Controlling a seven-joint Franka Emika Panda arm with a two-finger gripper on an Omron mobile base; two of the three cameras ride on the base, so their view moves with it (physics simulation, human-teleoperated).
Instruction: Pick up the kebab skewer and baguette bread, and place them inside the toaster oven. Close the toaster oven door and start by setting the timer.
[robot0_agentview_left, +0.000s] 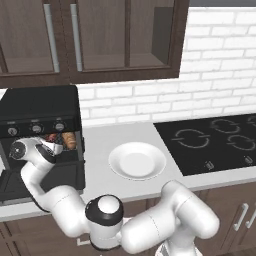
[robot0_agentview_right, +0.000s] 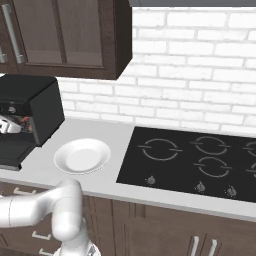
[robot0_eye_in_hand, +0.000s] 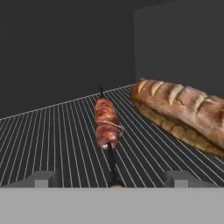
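Left base view: the white arm reaches into the open oven, its wrist at the mouth of the cavity, the door dropped flat in front. A golden end of the bread shows on the rack beside the hand. An empty plate sits on the counter between oven and cooktop.

Right base view: the oven stands at the far left with its door down, the plate just beside it and the cooktop well apart to the right.

Hand view: the skewer lies on the wire rack, its stick running toward the gripper, whose fingers stand wide apart and hold nothing. The bread rests on the same rack near the skewer, apart from it, close to the side wall.

Both foods appear placed, so the step in hand looks like a withdrawal. It would go best pulled straight back along the stick's line, tips kept off the stick end and the rack wires, and the hand clear of the cavity before going down to the door's edge.
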